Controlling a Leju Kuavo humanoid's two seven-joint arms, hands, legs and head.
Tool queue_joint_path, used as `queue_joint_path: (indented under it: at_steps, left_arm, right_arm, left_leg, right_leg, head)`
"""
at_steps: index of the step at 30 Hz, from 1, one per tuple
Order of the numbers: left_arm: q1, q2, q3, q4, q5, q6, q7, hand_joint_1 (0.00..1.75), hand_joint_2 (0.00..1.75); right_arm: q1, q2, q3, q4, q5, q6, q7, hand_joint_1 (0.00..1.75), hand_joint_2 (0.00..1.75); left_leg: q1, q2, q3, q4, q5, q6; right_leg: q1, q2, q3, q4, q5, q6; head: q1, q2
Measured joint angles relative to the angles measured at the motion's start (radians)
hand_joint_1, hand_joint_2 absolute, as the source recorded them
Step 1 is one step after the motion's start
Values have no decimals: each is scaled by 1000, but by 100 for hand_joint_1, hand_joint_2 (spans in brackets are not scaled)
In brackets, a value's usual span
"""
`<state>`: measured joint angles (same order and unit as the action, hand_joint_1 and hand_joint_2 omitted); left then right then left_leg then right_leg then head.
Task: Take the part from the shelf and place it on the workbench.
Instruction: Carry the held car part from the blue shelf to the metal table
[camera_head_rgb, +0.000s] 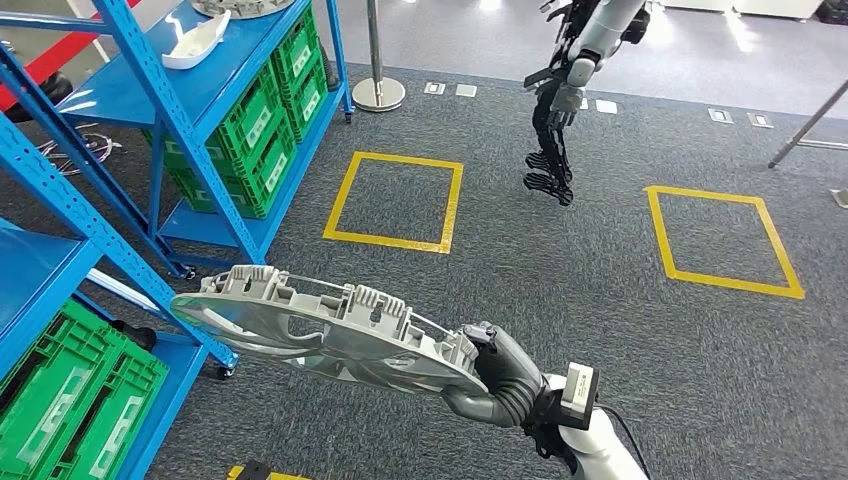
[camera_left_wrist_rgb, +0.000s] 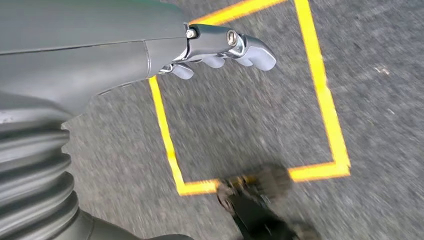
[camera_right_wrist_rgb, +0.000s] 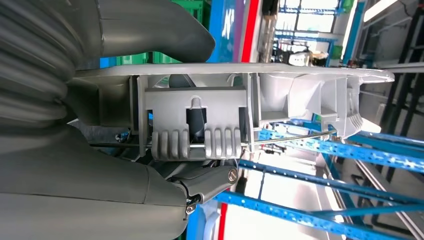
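The part (camera_head_rgb: 320, 325) is a large round grey plastic cover with clips and a wire ring along its rim. My right hand (camera_head_rgb: 505, 385) grips it by the rim, holding it upright in the air over the carpet beside the blue shelf (camera_head_rgb: 130, 265). In the right wrist view the part (camera_right_wrist_rgb: 225, 100) is seen edge-on, with my right hand (camera_right_wrist_rgb: 75, 165) clamped around the rim, thumb on one face and fingers on the other. My left hand (camera_left_wrist_rgb: 150, 55) hangs over the floor with its fingers (camera_left_wrist_rgb: 225, 47) stretched out and nothing in it.
Blue shelves (camera_head_rgb: 200, 90) with green crates (camera_head_rgb: 270, 130) stand to the left; a white part (camera_head_rgb: 195, 42) lies on one. Two yellow floor squares (camera_head_rgb: 395, 200) (camera_head_rgb: 722, 240) mark the grey carpet. A silver arm with a dark hand (camera_head_rgb: 555, 130) hangs at the top, and a stanchion base (camera_head_rgb: 377, 93) stands behind.
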<state>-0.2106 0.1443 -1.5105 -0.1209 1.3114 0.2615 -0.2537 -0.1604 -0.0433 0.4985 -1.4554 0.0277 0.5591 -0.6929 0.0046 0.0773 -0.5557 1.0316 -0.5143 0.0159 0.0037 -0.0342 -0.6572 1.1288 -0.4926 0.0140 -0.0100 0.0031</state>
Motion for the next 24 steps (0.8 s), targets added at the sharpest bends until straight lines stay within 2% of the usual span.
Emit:
queue_joint_path:
  at_steps: [1,2,3,4,5,6,7,9,10,11,12,13,14,16,17,18,20,21,22,24]
  left_arm:
    - [-1,-1,2,0,17,-7,-7,0,175]
    - [-3,-1,5,0,31,-11,-13,0,175]
    - [-5,-2,8,0,40,-13,-17,0,175]
    - [-8,-2,10,0,45,-16,-19,0,175]
    - [-14,-3,11,-1,46,-19,-19,0,175]
    - [-19,-3,12,-1,45,-22,-18,0,175]
    - [-23,-3,12,-1,42,-25,-17,0,175]
    - [-25,-2,12,0,36,-28,-13,0,175]
    - [-24,-2,12,0,33,-28,-10,0,175]
    - [-23,-2,12,0,30,-28,-8,0,175]
    - [-23,-2,12,0,29,-28,-8,0,175]
    - [-23,-2,12,0,33,-28,-9,0,175]
    - [-24,-2,12,0,40,-28,-12,0,175]
    - [-25,-2,13,0,57,-28,-18,0,175]
    - [-26,-2,14,0,62,-28,-19,0,175]
    - [-27,-3,15,0,63,-28,-19,0,175]
    - [-31,-3,15,-1,66,-26,-18,0,175]
    - [-33,-3,15,0,67,-23,-18,0,175]
    - [-35,-3,15,0,68,-20,-18,0,175]
    - [-33,0,15,1,70,-13,-17,0,175]
  right_arm:
    - [-1,0,0,-1,1,-3,0,175,175]
    - [-2,1,0,-2,2,-6,-1,175,175]
    - [-2,1,0,-3,4,-8,-1,175,175]
    - [-2,1,0,-4,7,-10,-1,175,175]
    - [-1,2,0,-5,10,-10,-1,175,175]
    - [-2,2,0,-6,13,-10,-1,175,175]
    - [-5,3,0,-7,15,-9,-1,175,175]
    - [-12,8,0,-8,16,-9,-1,175,175]
    - [-15,11,0,-8,16,-9,-2,175,175]
    - [-15,13,0,-8,16,-9,-2,175,175]
    - [-15,14,0,-8,16,-9,-2,175,175]
    - [-15,14,0,-8,16,-9,-1,175,175]
    - [-15,14,0,-9,16,-9,0,175,175]
    - [-15,14,0,-12,15,-9,-1,175,175]
    - [-16,14,0,-15,15,-9,-1,175,175]
    - [-16,14,0,-17,14,-9,-1,175,175]
    - [-16,14,0,-18,11,-7,-1,175,175]
    - [-17,14,0,-18,8,-6,-1,175,175]
    - [-20,14,1,-18,6,-5,-1,175,175]
    - [-26,14,2,-18,4,-5,-1,175,175]
  left_leg:
    - [-2,10,2,0,-2,-3]
    - [-3,19,4,0,-3,-7]
    - [-3,28,5,-2,-4,-12]
    - [-3,39,8,-4,-5,-17]
    - [-1,40,9,-4,-7,-23]
    - [0,24,8,3,-14,-27]
    - [2,-1,-2,28,-31,-32]
    - [6,-57,-55,141,-90,-38]
    - [6,-68,-89,211,-117,-41]
    - [6,-72,-116,261,-130,-43]
    - [7,-73,-128,277,-122,-45]
    - [8,-75,-121,252,-95,-45]
    - [10,-84,-97,194,-56,-46]
    - [18,-129,-41,65,-2,-47]
    - [20,-147,-24,27,8,-46]
    - [19,-156,-17,13,6,-42]
    - [16,-136,-16,9,9,-28]
    - [15,-125,-14,6,11,-20]
    - [16,-112,-14,3,14,-13]
    - [12,-86,-13,0,15,-3]
  right_leg:
    - [6,-20,31,-58,16,-7]
    - [13,-35,47,-91,23,-13]
    - [17,-38,50,-102,22,-17]
    - [18,-25,49,-105,25,-21]
    - [16,-14,49,-109,29,-25]
    - [12,-3,51,-114,32,-30]
    - [7,8,53,-119,36,-34]
    - [1,33,54,-122,40,-39]
    - [0,46,54,-122,40,-39]
    - [-1,61,55,-121,40,-39]
    - [-1,75,55,-120,40,-39]
    - [-2,89,55,-118,40,-38]
    - [-4,103,56,-115,39,-35]
    - [-7,131,51,-105,35,-24]
    - [-9,143,47,-100,35,-17]
    - [-10,154,42,-98,36,-10]
    - [-13,176,35,-101,41,5]
    - [-13,168,31,-96,39,10]
    - [-11,146,19,-75,25,14]
    - [-8,80,-31,32,-31,19]
  head:
    - [0,0]
    - [0,0]
    - [0,0]
    - [-1,0]
    - [-1,0]
    - [-1,0]
    - [-2,0]
    - [-8,0]
    - [-11,0]
    - [-14,0]
    - [-15,0]
    - [-16,0]
    - [-16,0]
    - [-18,0]
    - [-18,0]
    - [-18,0]
    - [-18,0]
    - [-17,0]
    - [-13,0]
    - [-3,0]
